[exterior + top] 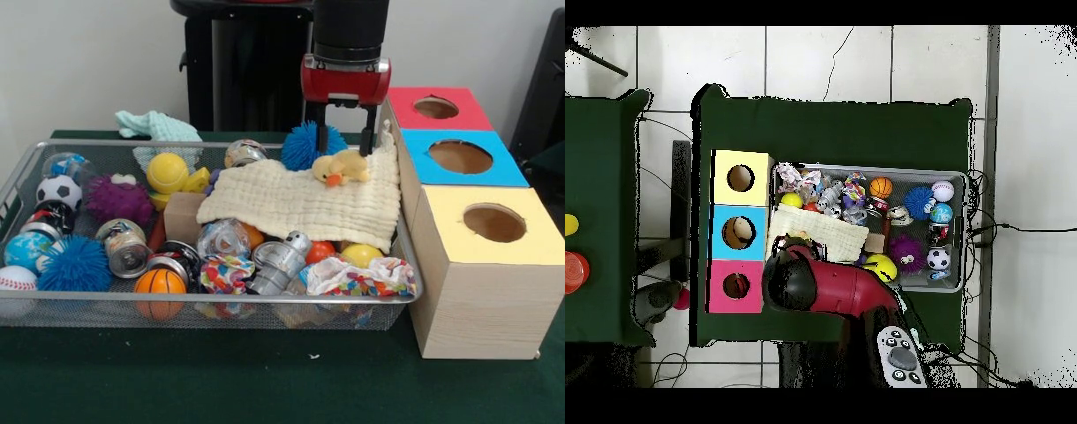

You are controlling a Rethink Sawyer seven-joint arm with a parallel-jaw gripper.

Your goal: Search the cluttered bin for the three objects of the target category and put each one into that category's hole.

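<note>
The wire mesh basket [212, 299] holds mixed clutter; it also shows in the overhead view [966, 230]. A yellow plush toy [342, 166] lies on a cream cloth [291, 205] at the basket's far right corner. My gripper [344, 150] hangs straight down over it, open, with one finger on each side just above the toy. The red-surrounded hole [435, 107] tops the far section of the pale wooden box, right of the gripper; it also shows in the overhead view [736, 286]. No tiger plush shows. In the overhead view the arm hides the gripper.
The box also has a blue-surrounded hole [460, 156] and a yellow-surrounded hole [494, 222]. A blue spiky ball [305, 146] sits just left of the gripper. A purple spiky ball [117, 199], yellow ball [167, 171], basketball [160, 283] and cans fill the basket.
</note>
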